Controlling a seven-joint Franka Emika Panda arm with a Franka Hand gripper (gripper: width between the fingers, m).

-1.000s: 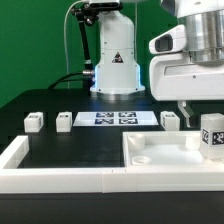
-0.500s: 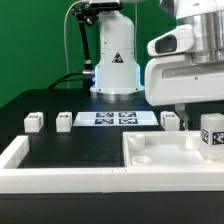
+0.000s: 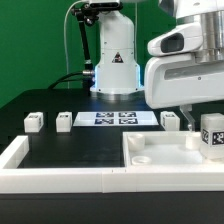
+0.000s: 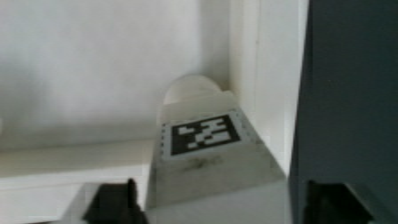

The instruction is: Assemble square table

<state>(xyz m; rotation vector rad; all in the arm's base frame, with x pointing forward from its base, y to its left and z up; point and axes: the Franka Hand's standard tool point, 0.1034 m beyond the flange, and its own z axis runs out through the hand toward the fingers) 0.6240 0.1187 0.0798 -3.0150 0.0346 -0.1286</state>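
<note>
Gripper [image 4: 217, 205] open, jaws astride leg [image 4: 210, 135], nothing held yet; uneven closing could twist or tip leg, so it slips free on lift.

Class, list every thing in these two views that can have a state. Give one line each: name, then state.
gripper: open, one jaw on either side of a leg.
leg at the gripper: upright, not gripped.
left leg: loose, unattached.
second leg: loose, unattached.
leg beside the marker board: loose, unattached.
tabletop: lying flat, near corner recess empty.
</note>
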